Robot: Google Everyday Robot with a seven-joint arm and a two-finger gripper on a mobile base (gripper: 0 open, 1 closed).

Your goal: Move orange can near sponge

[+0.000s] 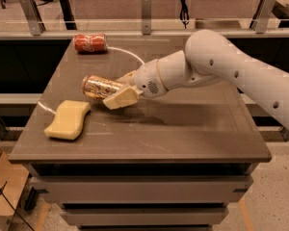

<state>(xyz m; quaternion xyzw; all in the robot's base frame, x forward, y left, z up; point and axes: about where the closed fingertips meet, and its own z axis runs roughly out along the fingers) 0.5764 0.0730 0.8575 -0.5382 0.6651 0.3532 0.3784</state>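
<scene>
Red cola can (90, 43) sideways at far-left of table (197, 138).

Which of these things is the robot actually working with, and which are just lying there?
In the job: copper-orange metallic drinks can, being released by the gripper left of centre; pale yellow wavy foam sponge.
Lying about: red cola can on its side, far edge.
</scene>
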